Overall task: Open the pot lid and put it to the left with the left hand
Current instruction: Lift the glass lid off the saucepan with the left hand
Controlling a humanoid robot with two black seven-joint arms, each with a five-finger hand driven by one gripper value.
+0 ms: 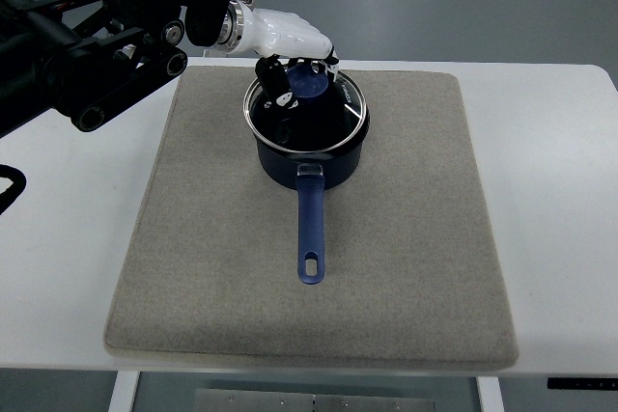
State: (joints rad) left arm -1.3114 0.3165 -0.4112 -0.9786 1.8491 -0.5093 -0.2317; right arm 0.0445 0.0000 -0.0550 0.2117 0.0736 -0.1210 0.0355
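The pot handle (310, 229) pointed to six o'clock on the mat (193, 267). We saw the lid (307, 108) seated on the pot (309, 156); the left hand (290, 41), at twelve o'clock, curled its fingers (275, 72) apparently around the knob (307, 82). Lifting and leftward placement remained.

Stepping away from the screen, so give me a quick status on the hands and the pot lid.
Left hand over the lid knob, fingers curled around it. Glass lid on the blue pot, not placed left yet. Right hand out of view. Mat left of pot bare.
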